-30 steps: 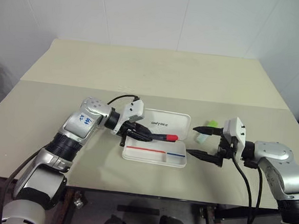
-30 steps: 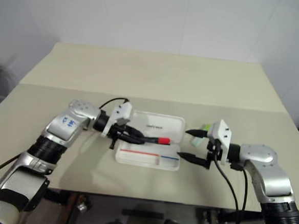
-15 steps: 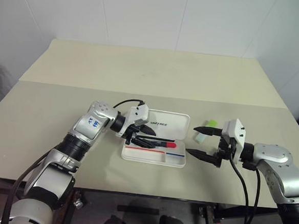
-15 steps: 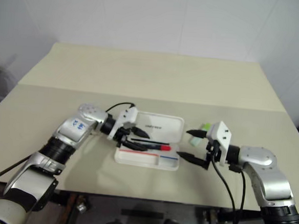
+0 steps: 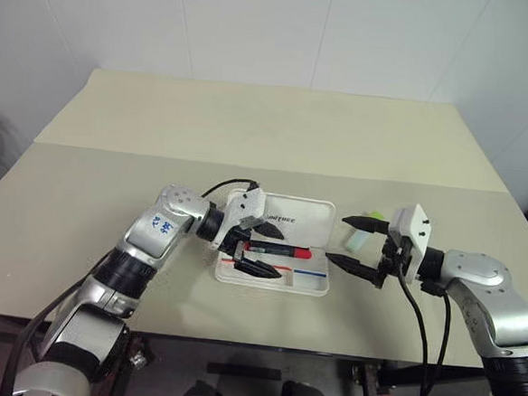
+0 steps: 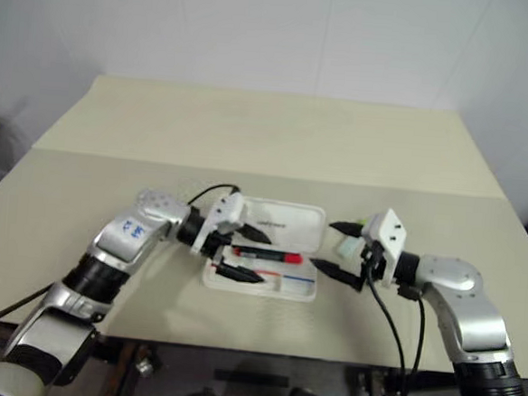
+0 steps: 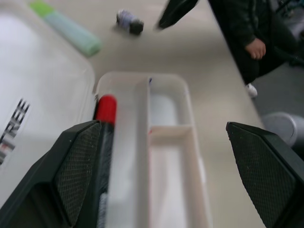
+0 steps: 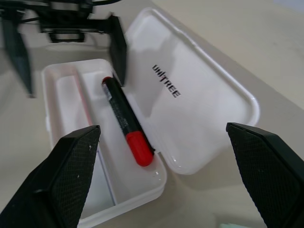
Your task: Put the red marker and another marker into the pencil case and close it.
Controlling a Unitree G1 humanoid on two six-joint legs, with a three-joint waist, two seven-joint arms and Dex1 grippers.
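Beige worktop (image 5: pixel 278 131), seam across its width. White tiled wall (image 5: pixel 258 30) behind it. Small dark-capped object (image 7: pixel 129 21) lying on worktop.

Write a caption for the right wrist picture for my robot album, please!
Red marker lying in the open white pencil case, with the left hand open above it.

Red marker (image 8: pixel 122 118) lies inside open pencil case (image 8: pixel 199 102).
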